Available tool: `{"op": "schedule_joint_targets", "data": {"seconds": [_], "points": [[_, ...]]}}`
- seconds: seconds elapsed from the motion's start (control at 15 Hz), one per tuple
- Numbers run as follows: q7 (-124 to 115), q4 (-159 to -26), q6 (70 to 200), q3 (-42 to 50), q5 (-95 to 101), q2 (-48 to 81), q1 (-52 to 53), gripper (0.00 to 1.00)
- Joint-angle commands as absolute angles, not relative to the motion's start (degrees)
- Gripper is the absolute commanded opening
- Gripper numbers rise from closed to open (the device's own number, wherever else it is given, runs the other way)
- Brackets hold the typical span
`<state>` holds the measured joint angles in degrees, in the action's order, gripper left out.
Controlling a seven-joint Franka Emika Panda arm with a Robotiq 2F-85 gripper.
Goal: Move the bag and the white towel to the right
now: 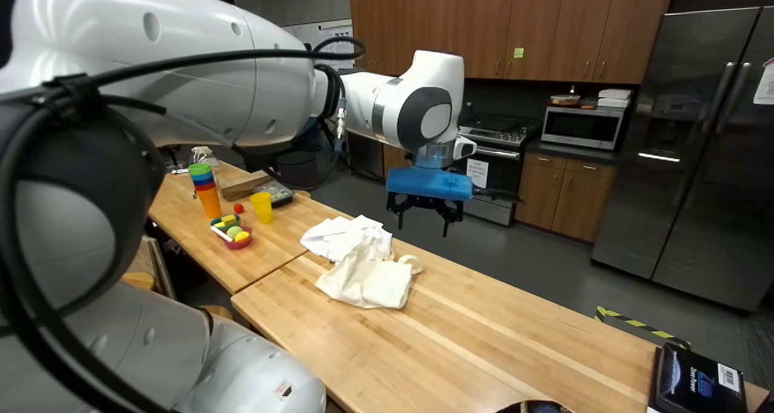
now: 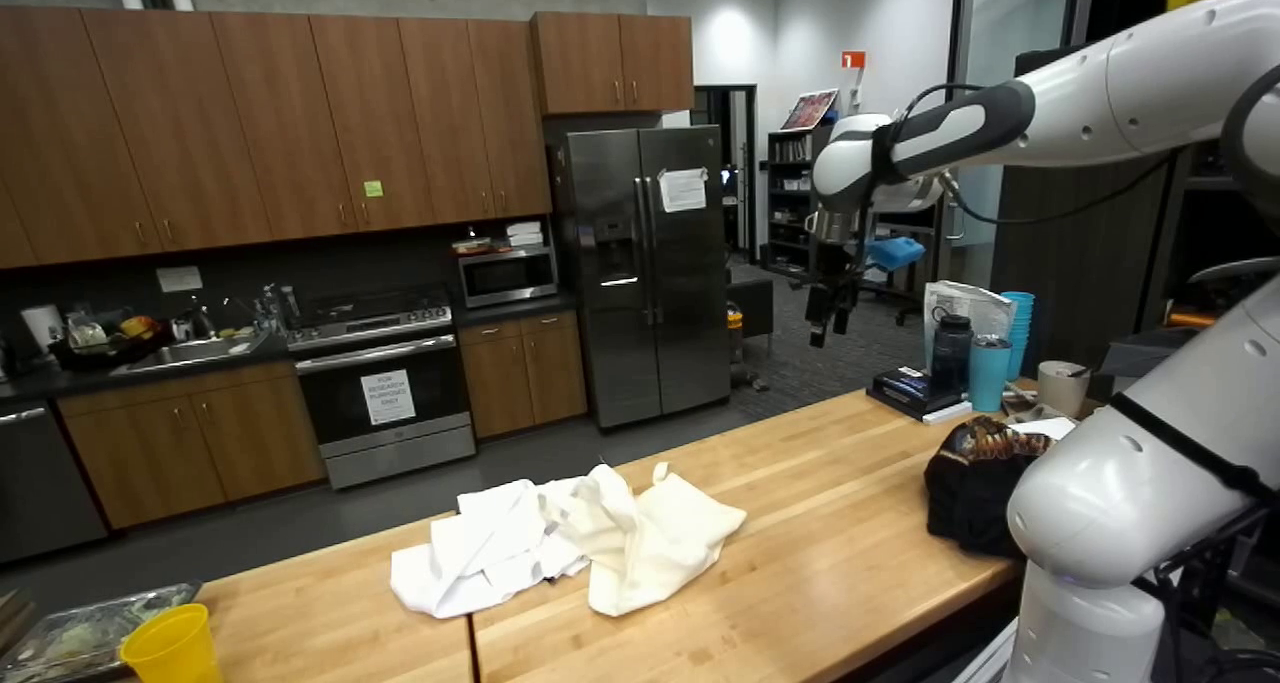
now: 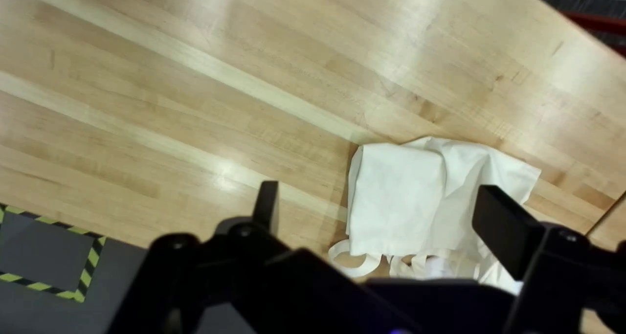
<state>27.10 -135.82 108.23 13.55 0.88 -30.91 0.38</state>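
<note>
The cream cloth bag (image 1: 369,283) lies crumpled on the wooden table. It shows in an exterior view (image 2: 668,551) and in the wrist view (image 3: 396,197), with a looped handle. The white towel (image 1: 335,239) lies bunched against the bag and partly under its edge; it also shows in an exterior view (image 2: 480,553). In the wrist view the towel is mostly hidden behind the gripper body. My gripper (image 1: 423,228) is open and empty, raised well above the table, fingers pointing down. It also shows in an exterior view (image 2: 829,333) and the wrist view (image 3: 376,202). It touches neither cloth.
The table (image 1: 484,334) has a seam near the cloths. Yellow cup (image 1: 262,207), stacked cups (image 1: 206,189) and bowls (image 1: 237,237) stand at one end. A black box (image 2: 912,391), bottle (image 2: 950,355), blue cup (image 2: 990,375) and dark cloth (image 2: 975,488) occupy the other end.
</note>
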Motion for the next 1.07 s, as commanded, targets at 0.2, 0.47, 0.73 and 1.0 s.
{"op": "schedule_joint_targets", "data": {"seconds": [0.2, 0.47, 0.73, 1.0], "points": [[25.1, -124.0, 93.3, 9.9, 9.4, -19.2, -1.1, 1.00], [26.2, -115.0, 92.7, 6.4, 11.8, -9.9, 0.6, 1.00], [32.5, -108.2, 90.8, 3.6, 5.9, -1.9, 2.2, 1.00], [37.7, -108.0, 89.9, 0.4, -5.3, 1.3, 2.8, 1.00]]}}
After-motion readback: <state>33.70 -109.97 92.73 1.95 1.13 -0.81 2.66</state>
